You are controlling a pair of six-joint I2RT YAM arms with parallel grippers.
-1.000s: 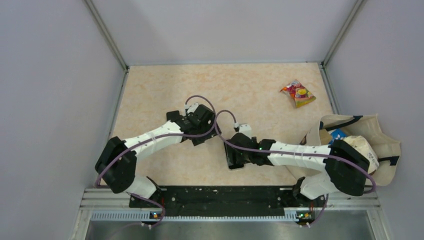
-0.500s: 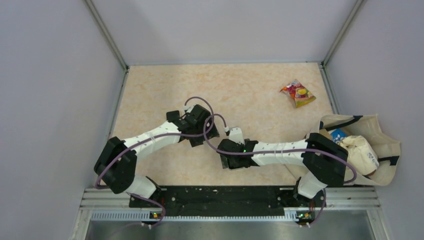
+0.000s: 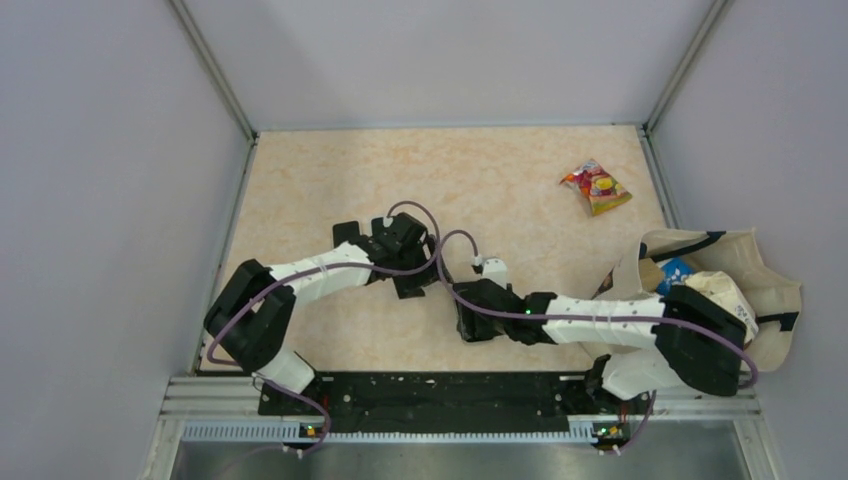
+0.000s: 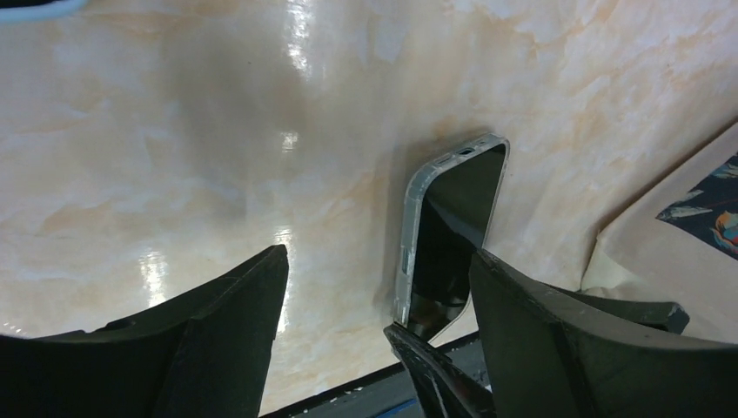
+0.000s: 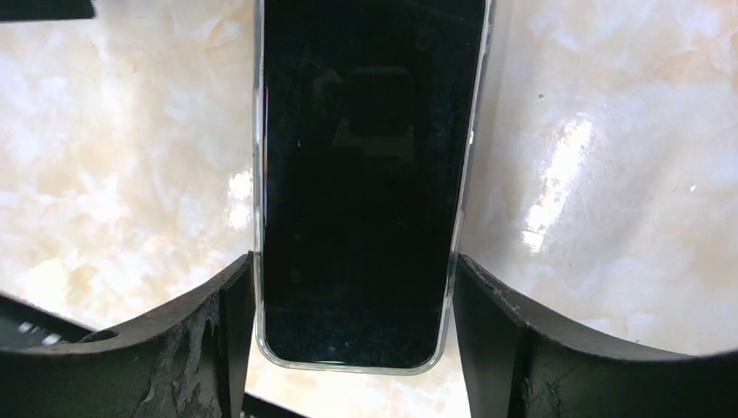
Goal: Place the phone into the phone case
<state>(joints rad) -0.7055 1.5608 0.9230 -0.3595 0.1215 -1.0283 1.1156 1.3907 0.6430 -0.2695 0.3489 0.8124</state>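
A black phone lies screen up inside a clear phone case on the marbled table. My right gripper straddles its near end, and both fingers touch the case's long sides. From above, that gripper covers most of the phone. The left wrist view shows the cased phone from the side, its clear rim showing. My left gripper stands open just short of it, nothing between its fingers. In the top view the left gripper sits a little up and left of the right one.
A colourful snack packet lies at the back right. A beige tote bag with items in it slumps against the right wall, close to the right arm. Grey walls enclose the table on three sides.
My right gripper has narrowed onto the sides of the cased phone after the arm swung left and back. My left gripper has shifted slightly toward the phone and narrowed a little.
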